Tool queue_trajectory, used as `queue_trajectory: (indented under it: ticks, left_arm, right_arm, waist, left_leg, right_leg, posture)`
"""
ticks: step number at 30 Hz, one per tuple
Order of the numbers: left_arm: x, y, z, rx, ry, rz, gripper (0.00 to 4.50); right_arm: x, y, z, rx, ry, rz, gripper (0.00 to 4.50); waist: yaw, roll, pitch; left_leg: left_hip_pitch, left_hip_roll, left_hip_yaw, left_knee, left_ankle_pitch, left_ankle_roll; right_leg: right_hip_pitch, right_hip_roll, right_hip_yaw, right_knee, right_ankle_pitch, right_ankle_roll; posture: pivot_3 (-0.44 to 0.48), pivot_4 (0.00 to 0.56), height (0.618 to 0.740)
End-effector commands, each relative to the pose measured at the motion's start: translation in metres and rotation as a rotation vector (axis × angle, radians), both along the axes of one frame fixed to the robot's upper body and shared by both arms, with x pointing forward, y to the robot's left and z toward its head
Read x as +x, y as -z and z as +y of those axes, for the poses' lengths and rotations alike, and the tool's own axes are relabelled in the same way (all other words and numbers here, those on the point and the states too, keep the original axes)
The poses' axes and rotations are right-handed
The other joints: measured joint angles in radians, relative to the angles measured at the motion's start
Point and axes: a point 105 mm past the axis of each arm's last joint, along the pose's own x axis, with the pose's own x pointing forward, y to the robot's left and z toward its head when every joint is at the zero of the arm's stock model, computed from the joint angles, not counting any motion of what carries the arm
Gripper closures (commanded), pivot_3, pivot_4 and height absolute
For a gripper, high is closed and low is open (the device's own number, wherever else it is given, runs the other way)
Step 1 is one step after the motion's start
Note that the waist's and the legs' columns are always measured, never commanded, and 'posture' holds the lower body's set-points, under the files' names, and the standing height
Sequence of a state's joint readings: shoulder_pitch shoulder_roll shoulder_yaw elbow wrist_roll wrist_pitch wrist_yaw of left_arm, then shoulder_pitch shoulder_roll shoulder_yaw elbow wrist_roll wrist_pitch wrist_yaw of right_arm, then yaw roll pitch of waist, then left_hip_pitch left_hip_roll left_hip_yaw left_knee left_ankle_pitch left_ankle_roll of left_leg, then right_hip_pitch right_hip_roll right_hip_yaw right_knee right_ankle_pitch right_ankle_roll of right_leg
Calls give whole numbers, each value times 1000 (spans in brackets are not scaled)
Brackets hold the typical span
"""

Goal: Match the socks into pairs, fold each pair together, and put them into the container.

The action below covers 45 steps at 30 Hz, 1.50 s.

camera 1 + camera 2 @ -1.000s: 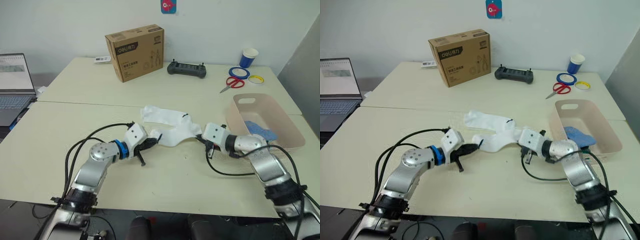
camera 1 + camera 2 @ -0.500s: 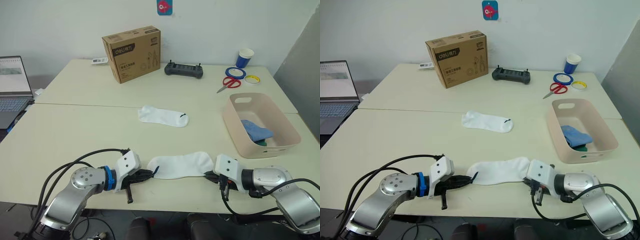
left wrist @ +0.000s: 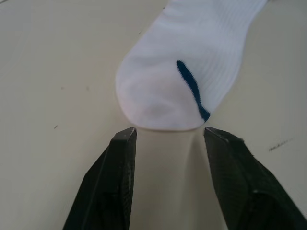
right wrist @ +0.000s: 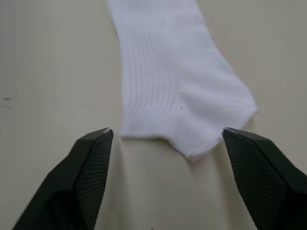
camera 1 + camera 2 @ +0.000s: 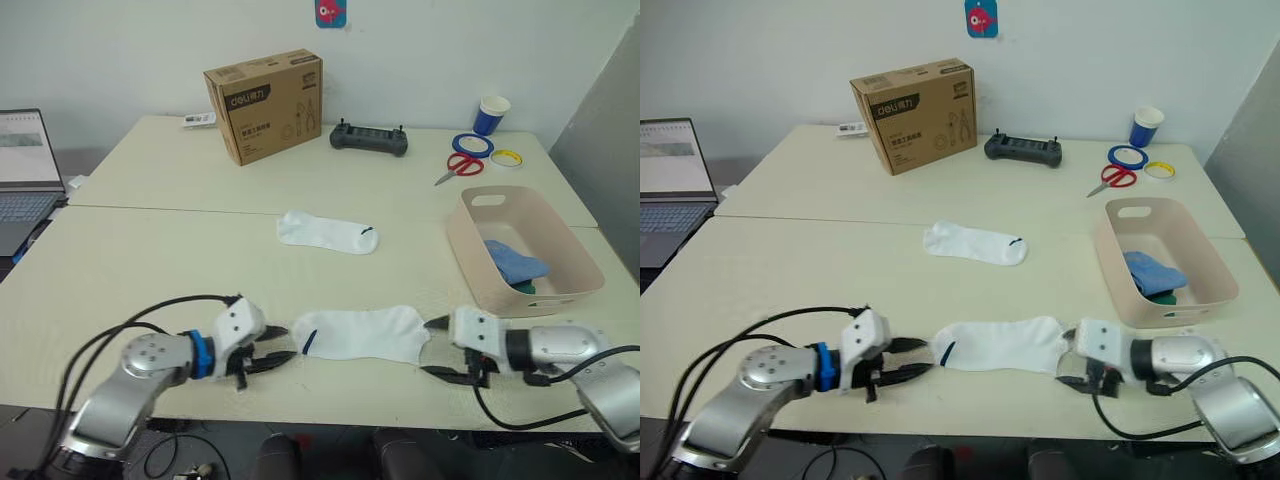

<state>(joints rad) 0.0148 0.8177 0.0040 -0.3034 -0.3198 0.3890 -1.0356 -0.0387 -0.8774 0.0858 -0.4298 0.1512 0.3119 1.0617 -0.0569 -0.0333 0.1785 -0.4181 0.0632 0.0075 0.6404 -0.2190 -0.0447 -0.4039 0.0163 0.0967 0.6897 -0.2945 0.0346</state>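
Silver arms, black cables, blue collar

Two cream tables (image 5: 150,250) stood pushed together (a seam ran between them) before a plain white wall (image 5: 130,45). A grey panel (image 5: 605,130) rose at the right.

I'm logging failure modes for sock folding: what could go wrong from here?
1. The near white sock lies flat near the table's front edge; a clumsy regrasp by the open left end effector or open right end effector might drag it off.
2. The far white sock lies apart from it, so pairing needs another carry.
3. The container already holds blue and green socks, leaving less room.
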Motion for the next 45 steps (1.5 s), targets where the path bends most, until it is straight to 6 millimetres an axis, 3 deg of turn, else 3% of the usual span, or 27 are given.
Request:
queue_trajectory:
  ticks: [1,4,10,14,18,20,23,33,34,41,45]
  left_arm:
    - [-7,-13,11,13,78,-8,1037]
    - [-5,-20,1,45,223,-221,63]
    - [3,-19,-37,9,377,-428,23]
    - [3,-6,-55,26,402,-417,23]
    - [1,8,-57,78,413,-375,23]
    - [-1,21,-52,134,415,-329,427]
    - [2,23,-51,134,382,-314,1215]
    - [4,29,-47,136,349,-228,4447]
    - [4,29,-48,135,349,-229,4500]
    - [1,26,-46,94,374,-243,4500]
    - [-5,8,-39,75,421,-263,4500]
  right_arm:
    - [1,-18,1,93,-101,-85,0]
    - [0,-11,0,32,-316,-253,0]
    - [2,1,8,53,-439,-269,0]
    - [4,10,12,53,-436,-277,0]
    - [6,15,9,38,-422,-275,0]
    - [7,19,5,15,-421,-265,0]
    - [8,21,4,17,-405,-247,594]
    - [6,26,8,14,-395,-171,4223]
    - [6,26,9,15,-394,-171,4465]
    - [9,13,11,62,-351,-147,4465]
    - [-9,-8,19,125,-388,-66,4465]
  waist:
    - [0,0,0]
    - [1,0,0]
    - [9,0,0]
    - [12,1,0]
    - [12,1,0]
    - [12,1,0]
    - [12,1,0]
    - [9,1,0]
    - [9,1,0]
    - [8,1,0]
    - [8,1,0]
  left_leg:
    - [0,0,0,0,0,0]
    - [0,0,2,0,0,0]
    - [1,0,3,1,0,0]
    - [2,0,2,1,0,0]
    - [2,0,2,1,0,0]
    - [3,0,2,1,0,0]
    - [6,0,2,1,0,0]
    - [17,1,4,-1,0,1]
    - [17,1,4,-1,0,1]
    - [17,1,4,-1,0,1]
    - [17,1,4,-2,0,0]
  right_leg:
    - [0,0,0,0,0,0]
    - [1,0,1,-1,0,0]
    - [5,-1,1,-4,2,2]
    - [6,-1,1,-4,5,8]
    - [6,0,1,-4,5,8]
    - [7,0,1,-3,5,8]
    - [10,-1,1,-4,3,3]
    - [19,-1,3,-4,1,0]
    - [19,-1,3,-4,1,0]
    - [19,-1,3,-4,1,0]
    - [19,-1,3,-4,0,-1]
  posture:
    - [0,150,740]
    - [0,150,740]
    - [0,150,740]
    - [0,150,740]
    - [0,150,740]
    - [0,150,740]
    - [0,150,740]
    - [0,150,740]
    - [0,150,740]
    - [0,150,740]
    - [0,150,740]
